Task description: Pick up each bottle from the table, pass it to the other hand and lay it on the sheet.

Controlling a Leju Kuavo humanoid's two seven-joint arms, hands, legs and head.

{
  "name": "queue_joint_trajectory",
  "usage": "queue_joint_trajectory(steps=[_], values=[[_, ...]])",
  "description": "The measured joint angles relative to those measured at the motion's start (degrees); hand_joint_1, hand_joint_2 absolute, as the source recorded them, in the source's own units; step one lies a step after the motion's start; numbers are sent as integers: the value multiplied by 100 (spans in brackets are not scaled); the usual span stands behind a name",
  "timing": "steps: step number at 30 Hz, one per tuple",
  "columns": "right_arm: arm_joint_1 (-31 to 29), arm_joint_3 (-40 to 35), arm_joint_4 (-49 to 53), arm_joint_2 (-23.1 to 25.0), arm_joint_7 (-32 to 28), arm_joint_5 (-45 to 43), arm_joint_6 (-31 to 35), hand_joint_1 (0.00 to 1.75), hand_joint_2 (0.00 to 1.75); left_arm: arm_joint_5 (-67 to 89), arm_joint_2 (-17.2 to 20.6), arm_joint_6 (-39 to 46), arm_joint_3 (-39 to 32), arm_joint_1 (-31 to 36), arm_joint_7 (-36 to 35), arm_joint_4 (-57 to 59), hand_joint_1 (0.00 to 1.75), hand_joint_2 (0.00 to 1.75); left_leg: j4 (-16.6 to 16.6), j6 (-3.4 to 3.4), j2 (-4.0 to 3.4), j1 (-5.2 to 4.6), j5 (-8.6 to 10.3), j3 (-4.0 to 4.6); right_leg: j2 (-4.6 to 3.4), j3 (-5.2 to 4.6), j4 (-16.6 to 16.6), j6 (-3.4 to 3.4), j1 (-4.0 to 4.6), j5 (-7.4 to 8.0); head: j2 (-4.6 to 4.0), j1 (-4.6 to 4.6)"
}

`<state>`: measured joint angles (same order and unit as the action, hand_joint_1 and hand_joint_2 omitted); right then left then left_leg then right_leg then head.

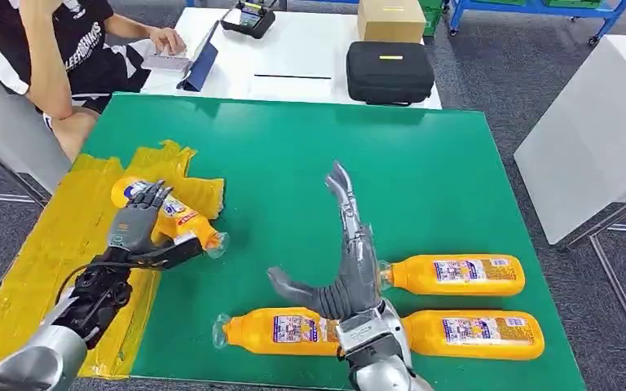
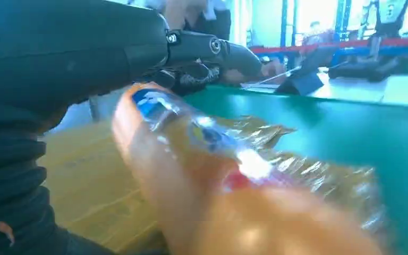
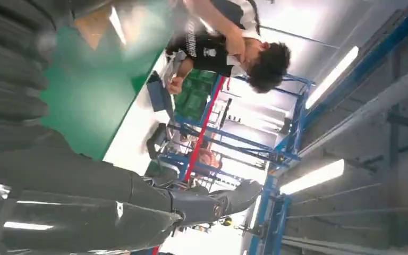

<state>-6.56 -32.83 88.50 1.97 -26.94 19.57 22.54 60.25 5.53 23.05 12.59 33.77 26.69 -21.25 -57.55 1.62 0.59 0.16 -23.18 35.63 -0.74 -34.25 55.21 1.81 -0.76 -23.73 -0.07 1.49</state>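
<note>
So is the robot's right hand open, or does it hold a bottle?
Open. The right hand is above the green table with fingers straight and spread, holding nothing; three bottles lie near it.

Four orange bottles (image 1: 456, 274), one (image 1: 171, 213) on yellow sheet (image 1: 49, 252).

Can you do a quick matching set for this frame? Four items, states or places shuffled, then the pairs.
Items:
1. left hand
2. right hand
3. black case
4. yellow sheet

States or places:
A. on the white table beyond the green one
B. open, by the orange bottle on the yellow sheet
C. fingers spread, holding nothing, above the bottles on the green table
D. along the green table's left edge

Pairs: 1-B, 2-C, 3-A, 4-D
</note>
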Motion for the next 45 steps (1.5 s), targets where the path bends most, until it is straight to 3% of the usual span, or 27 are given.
queue_joint_trajectory(steps=[5, 10, 11, 16, 26, 32, 40, 45], values=[[124, -26, -9, -109, 411, 845, -171, 0, 175, -1273, 0, -1144, -445, -83, 973, -791, 0, 175, 0, 0, -3, -1, -1, 1, -1, 2, 0, 0, -1, 0, 0, 2], [222, -79, -70, -236, 665, 1511, -286, 0, 175, -2308, 37, -2147, -692, -474, 1282, -2096, 0, 175, 0, 0, -1, -1, -1, 4, -1, 1, 0, 0, 0, -1, 0, 2], [226, -101, -85, -260, 733, 1652, -324, 0, 175, -2555, 61, -2317, -717, -581, 1309, -2370, 0, 0, 0, -1, -3, -1, -2, 4, -1, -2, 0, 0, 0, -1, 0, 2], [443, -149, -107, -420, 1017, 2606, -448, 0, 175, -3208, 94, -2579, -795, -995, 1352, -3682, 0, 0, 1, -1, 3, 0, -4, 5, 2, -1, -1, -2, 0, -3, 0, 0], [761, -155, -16, -618, 1595, 3753, -1059, 0, 175, -3888, 0, -2846, -773, -1472, 1352, -4759, 0, 0, 1, -1, 2, -1, -4, 2, 1, 0, -1, -1, -1, -2, 0, 2], [840, -155, 66, -726, 1758, 3982, -1249, 0, 175, -4115, -120, -3029, -771, -1670, 1352, -5132, 0, 0, 1, -2, 0, -2, -6, 3, 0, -1, -2, 0, -1, -2, 0, 2], [947, -216, 44, -958, 2083, 4301, -2133, 0, 175, -4213, -406, -3210, -769, -2020, 1352, -5420, 0, 0, 1, -2, 1, -3, -7, 3, 1, 0, -3, -1, -2, -3, 0, 2], [981, -251, -59, -1113, 2200, 4408, -2241, 0, 175, -4165, -551, -3201, -767, -2124, 1352, -5418, 0, 0, 1, -2, 0, -3, -7, 3, 1, 1, -4, 0, -2, -2, 0, 2]])
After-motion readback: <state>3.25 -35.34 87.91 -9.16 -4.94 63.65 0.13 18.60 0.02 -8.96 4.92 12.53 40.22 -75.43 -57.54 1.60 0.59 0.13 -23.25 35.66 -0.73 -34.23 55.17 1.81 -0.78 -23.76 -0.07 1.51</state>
